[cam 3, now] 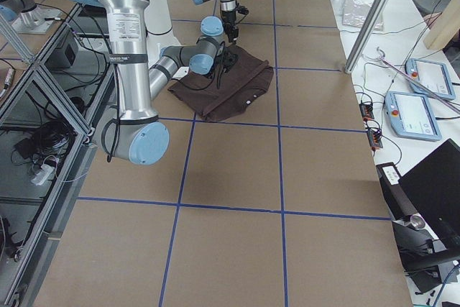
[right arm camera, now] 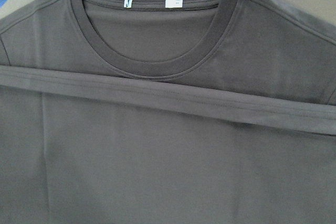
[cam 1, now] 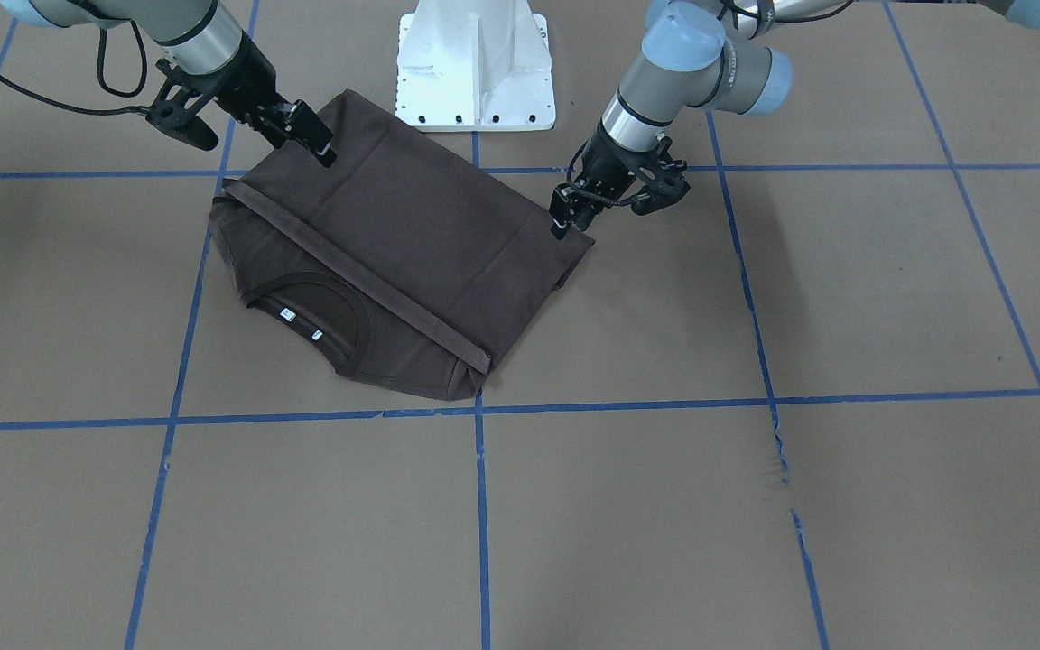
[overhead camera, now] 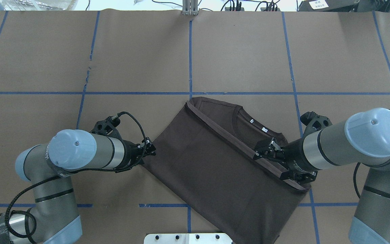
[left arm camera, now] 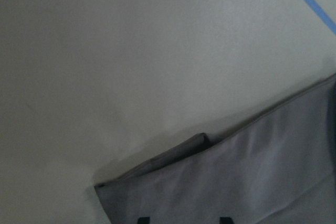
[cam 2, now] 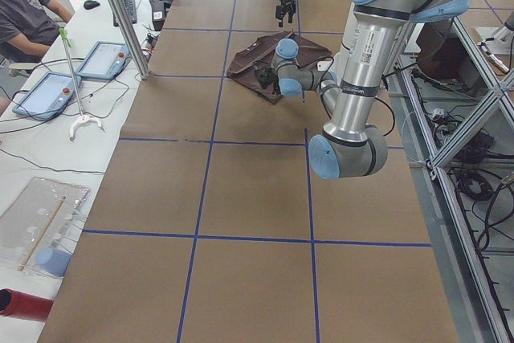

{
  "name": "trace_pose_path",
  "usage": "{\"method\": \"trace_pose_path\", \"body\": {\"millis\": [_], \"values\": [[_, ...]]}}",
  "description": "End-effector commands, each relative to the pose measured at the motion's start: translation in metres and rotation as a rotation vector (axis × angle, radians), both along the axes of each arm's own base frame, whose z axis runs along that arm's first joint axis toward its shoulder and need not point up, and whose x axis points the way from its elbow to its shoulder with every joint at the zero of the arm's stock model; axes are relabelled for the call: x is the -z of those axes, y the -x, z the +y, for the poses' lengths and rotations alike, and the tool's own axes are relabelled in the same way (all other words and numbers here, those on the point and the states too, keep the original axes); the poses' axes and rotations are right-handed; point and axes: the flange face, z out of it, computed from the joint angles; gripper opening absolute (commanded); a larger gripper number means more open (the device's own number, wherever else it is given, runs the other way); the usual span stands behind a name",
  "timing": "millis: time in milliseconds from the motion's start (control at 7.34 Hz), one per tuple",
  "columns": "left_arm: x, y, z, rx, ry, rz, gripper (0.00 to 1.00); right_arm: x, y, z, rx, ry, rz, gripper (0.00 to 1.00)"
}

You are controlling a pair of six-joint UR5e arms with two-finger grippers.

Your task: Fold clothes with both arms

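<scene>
The dark brown T-shirt lies flat on the table, its lower half folded up so the hem band runs just below the ribbed collar and white neck tags. My left gripper is low at the shirt's folded corner. Its two fingertips stand apart, so it is open and holds nothing. My right gripper hovers over the hem band near the collar. It looks open, and no fingers show in its wrist view. In the front view the left gripper is on the right and the right gripper on the left.
The table is brown paper with a blue tape grid. The white base plate stands just behind the shirt. A side bench with tablets, a metal pole and a seated person lies beyond the far edge.
</scene>
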Motion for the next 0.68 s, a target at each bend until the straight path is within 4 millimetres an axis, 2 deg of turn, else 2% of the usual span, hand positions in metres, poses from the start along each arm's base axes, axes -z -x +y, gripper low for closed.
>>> {"method": "trace_pose_path", "body": {"millis": [0, 409, 545], "values": [[-0.011, -0.012, 0.006, -0.009, 0.008, -0.031, 0.56, -0.006, 0.004, -0.004, 0.010, -0.020, 0.012, 1.00], [-0.018, -0.024, 0.014, -0.025, 0.023, -0.055, 0.57, -0.002, 0.004, -0.004, 0.008, -0.026, 0.004, 1.00], [-0.016, -0.025, 0.014, -0.026, 0.026, -0.063, 0.49, -0.002, 0.003, -0.005, 0.006, -0.025, 0.005, 1.00]]}}
